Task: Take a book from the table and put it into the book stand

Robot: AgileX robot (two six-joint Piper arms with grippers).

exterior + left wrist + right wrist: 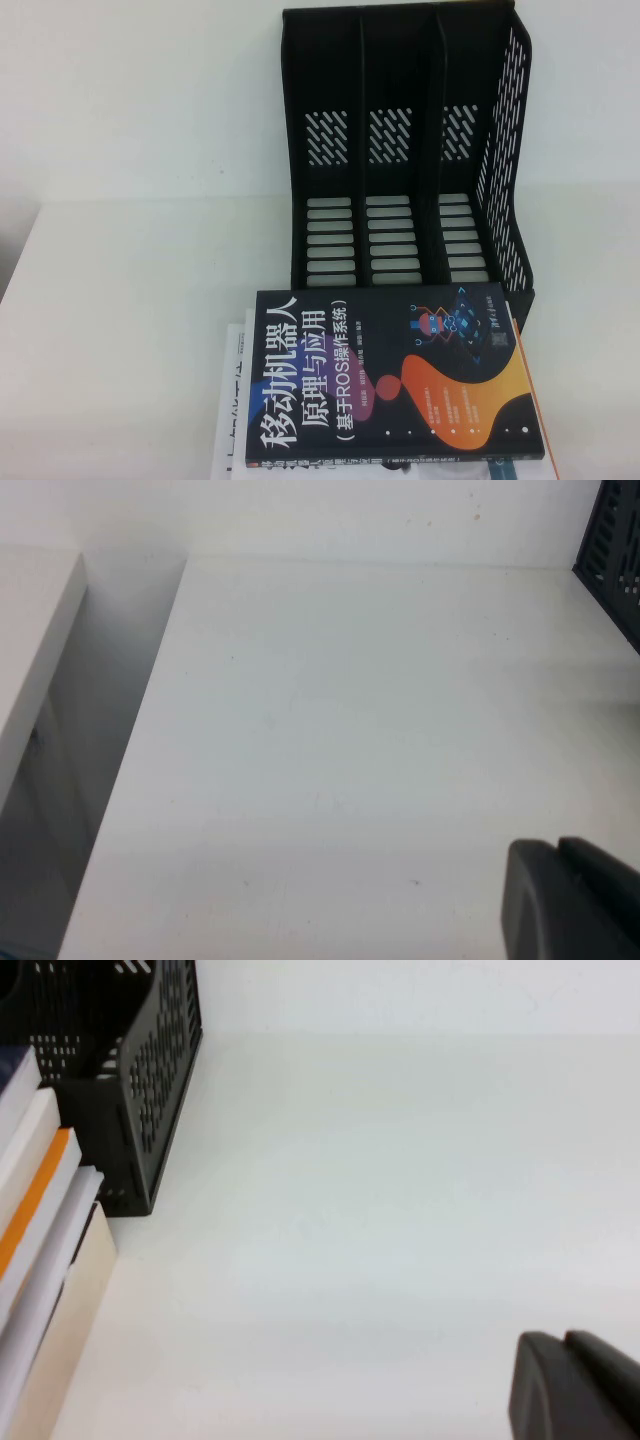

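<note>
The black-covered book [390,375] with a large white title lies flat on top of a small stack at the near edge of the white table [130,330], just in front of the book stand [400,150]. The stand is a black rack with three upright slots, all empty. Neither arm shows in the high view. In the left wrist view my left gripper [560,852] hovers shut over bare tabletop, with a corner of the stand [615,550] far off. My right gripper [566,1342] is shut over bare table to the right of the stand [150,1080] and the stack.
Under the black book lie a white book [232,400] sticking out to the left and an orange-edged book [35,1205]. The table's left edge drops off beside a gap [90,740]. A white wall stands behind the rack.
</note>
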